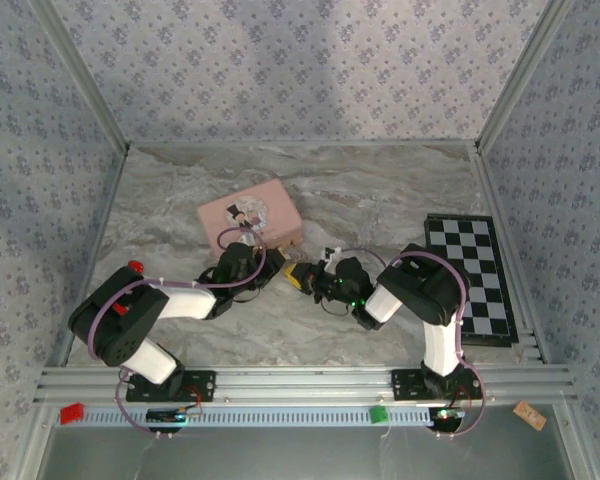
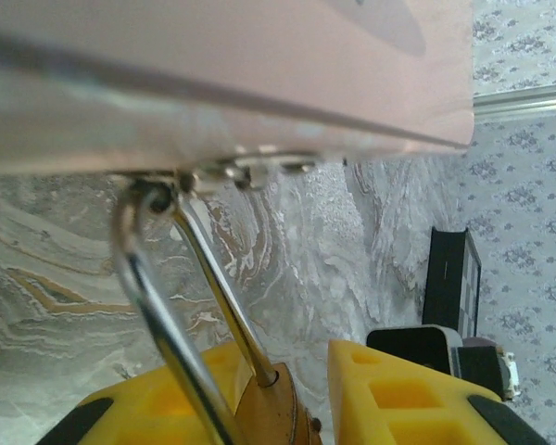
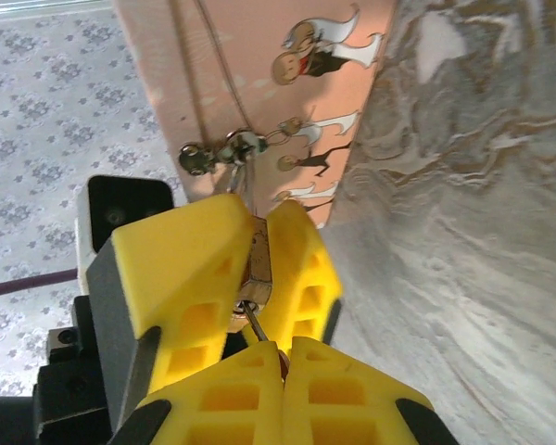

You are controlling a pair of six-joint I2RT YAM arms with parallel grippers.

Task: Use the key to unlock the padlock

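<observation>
Pressed together on the key (image 3: 253, 326) with the right fingers (image 3: 232, 389), the thin shaft running from their tips up into the bottom of the padlock (image 3: 259, 269). Flanking that brass body with the left fingers (image 3: 181, 269), slightly spread, with a sliver of bench showing between body and one finger in the left wrist view. Hanging by the shackle (image 2: 150, 297) from the clasp (image 3: 218, 150) on the near wall of the tin (image 1: 248, 215), so just off the tin, on its near side. Meeting tip to tip just in front of the tin's near right corner in the top view, both pairs of yellow fingers. Lying askew on the marbled bench (image 1: 380, 190), pink, with cartoon figures on the lid. Well to the right of the tin, flat on the bench, a chessboard (image 1: 475, 275). Far nearer than the tin, on the rail by the left arm's base, a red block (image 1: 72, 411); along the same rail toward the right arm, a green block (image 1: 378, 412).
</observation>
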